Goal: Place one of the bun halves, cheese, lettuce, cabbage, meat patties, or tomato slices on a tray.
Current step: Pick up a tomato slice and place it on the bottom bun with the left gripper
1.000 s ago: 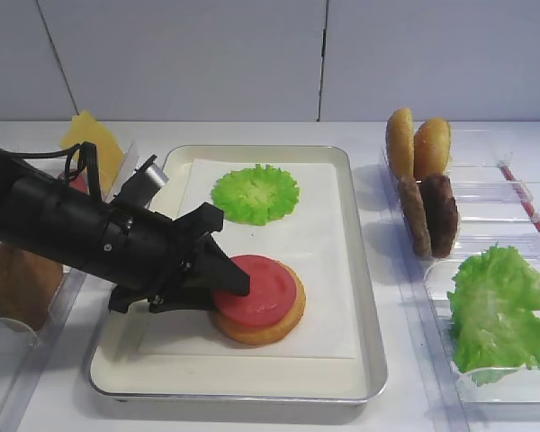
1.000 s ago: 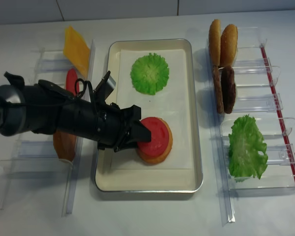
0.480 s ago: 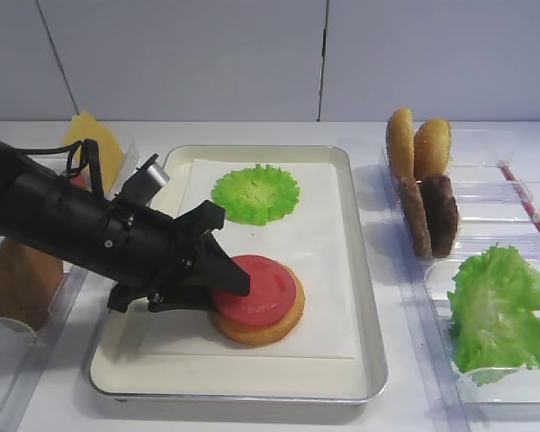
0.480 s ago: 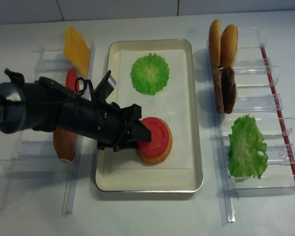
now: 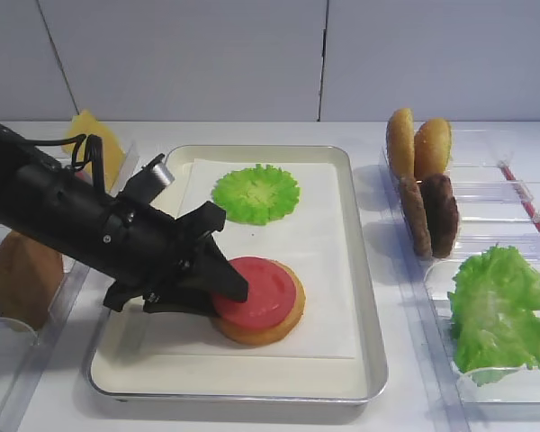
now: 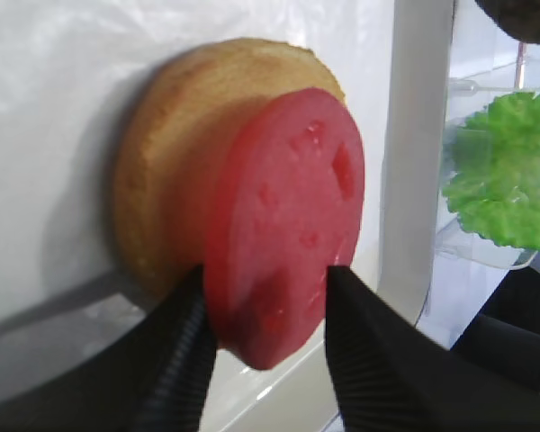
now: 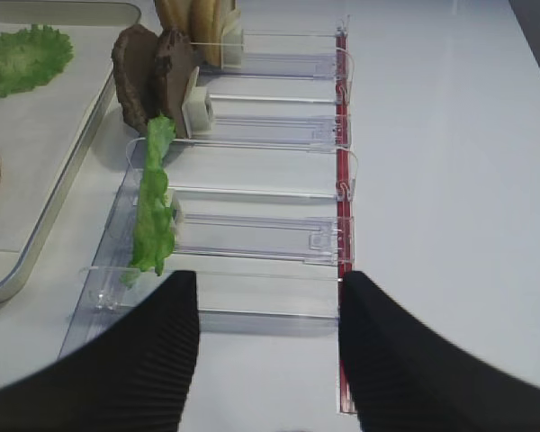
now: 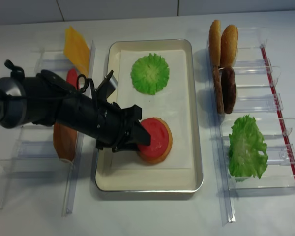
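Note:
A red tomato slice (image 5: 259, 290) lies flat on a golden bun half (image 5: 279, 326) on the white paper of the silver tray (image 5: 364, 297). My left gripper (image 5: 238, 274) reaches in low from the left. Close up, the left gripper (image 6: 265, 270) has both fingers against the near edge of the tomato slice (image 6: 288, 225), which rests on the bun half (image 6: 162, 180). A round green cabbage leaf (image 5: 255, 193) sits at the tray's far end. My right gripper (image 7: 268, 288) stands open over bare table at the rack's near end.
The right clear racks hold upright bun halves (image 5: 418, 144), dark meat patties (image 5: 432, 214) and a lettuce leaf (image 5: 502, 310). The left racks hold yellow cheese (image 8: 76, 47), a second tomato slice (image 8: 71, 78) and a bun half (image 5: 22, 279). A red strip (image 7: 344, 180) edges the right racks.
Hardly anything. The left arm has shifted very slightly, and its jaws stay at the tomato slice, which keeps its place on the bun half.

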You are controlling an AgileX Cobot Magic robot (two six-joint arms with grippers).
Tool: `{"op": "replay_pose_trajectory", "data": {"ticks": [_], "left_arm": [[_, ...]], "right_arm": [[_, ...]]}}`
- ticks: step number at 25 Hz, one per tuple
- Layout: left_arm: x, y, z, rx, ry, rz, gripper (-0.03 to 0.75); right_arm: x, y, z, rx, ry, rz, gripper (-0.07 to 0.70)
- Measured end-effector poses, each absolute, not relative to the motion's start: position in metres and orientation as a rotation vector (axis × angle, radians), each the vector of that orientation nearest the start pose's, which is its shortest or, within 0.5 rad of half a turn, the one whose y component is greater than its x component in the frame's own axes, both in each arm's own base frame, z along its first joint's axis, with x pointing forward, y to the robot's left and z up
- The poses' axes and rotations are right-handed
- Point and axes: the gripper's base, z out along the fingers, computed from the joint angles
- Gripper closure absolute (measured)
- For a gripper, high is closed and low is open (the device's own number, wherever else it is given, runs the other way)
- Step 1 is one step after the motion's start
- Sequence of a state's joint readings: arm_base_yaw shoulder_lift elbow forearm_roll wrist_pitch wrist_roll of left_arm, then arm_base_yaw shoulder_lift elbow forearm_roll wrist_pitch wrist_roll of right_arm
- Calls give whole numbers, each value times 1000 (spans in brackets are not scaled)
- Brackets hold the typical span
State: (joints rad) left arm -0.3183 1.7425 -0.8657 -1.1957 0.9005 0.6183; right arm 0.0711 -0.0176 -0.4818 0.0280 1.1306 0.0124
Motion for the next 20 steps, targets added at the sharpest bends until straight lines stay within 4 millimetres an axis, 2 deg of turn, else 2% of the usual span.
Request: {"op": "replay_pose_trajectory", "data": {"ticks": [11, 20], "left_arm": [[269, -156, 181, 178, 2913, -1229, 432], [273, -156, 184, 145, 2937, -1215, 429]], "right_arm": [[-9, 2, 267, -65, 2115, 84, 251], [-9, 2, 267, -65, 2115, 84, 251]]}}
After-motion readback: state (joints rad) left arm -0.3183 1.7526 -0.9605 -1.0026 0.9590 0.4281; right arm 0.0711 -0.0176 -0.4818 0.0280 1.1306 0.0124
